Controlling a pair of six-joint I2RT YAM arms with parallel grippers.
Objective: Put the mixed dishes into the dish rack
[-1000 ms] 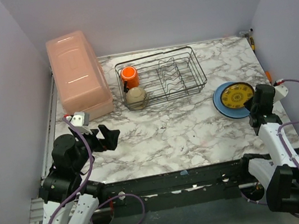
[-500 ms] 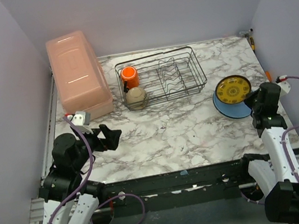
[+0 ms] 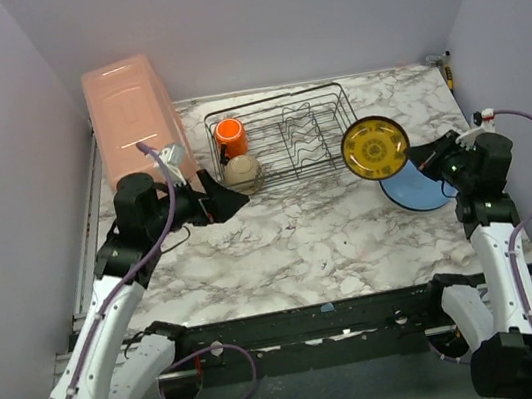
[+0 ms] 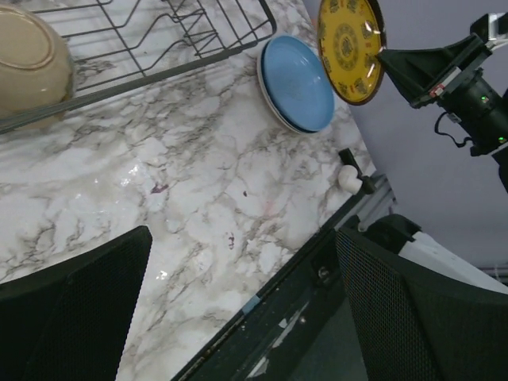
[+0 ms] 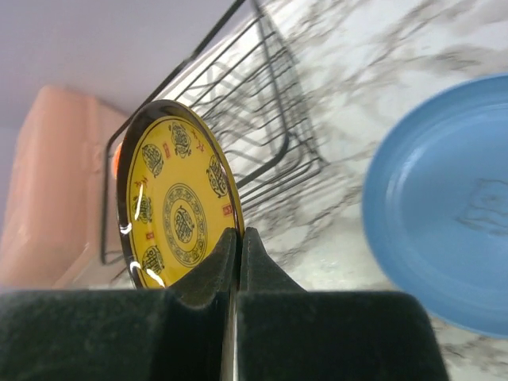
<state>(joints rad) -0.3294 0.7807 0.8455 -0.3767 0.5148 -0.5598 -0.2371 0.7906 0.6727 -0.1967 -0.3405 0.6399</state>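
**Load status: partly complete.**

1. Counter (image 3: 292, 236): a pink lidded box (image 3: 133, 129) occupies the far left corner. It is not part of the load.
2. Dish rack (image 3: 302, 138): stands along the far edge, about midway between the left and right edges. Its upright plate slots hold no plate.
3. Light-blue plate (image 3: 417, 191): lies flat near the right edge, outside the rack. Not yet loaded. In the left wrist view a pale rim shows beneath it; whether this is another plate cannot be told.
4. Yellow-brown plate (image 3: 375, 148): off the counter, held on edge in the air between the light-blue plate and the rack's right end. The right pincer (image 3: 414, 161) is fully closed on its rim. Judged to be the item now in transfer; it needs lowering into a slot.
5. Small bowl (image 3: 241, 171): appears to sit inside the rack's near left corner. Counted as loaded.
6. Orange mug (image 3: 229, 134): in the rack's far left corner. Loaded.
7. Left pincer (image 3: 216, 202): spread fully wide, holding nothing, just beside the rack's near left corner.
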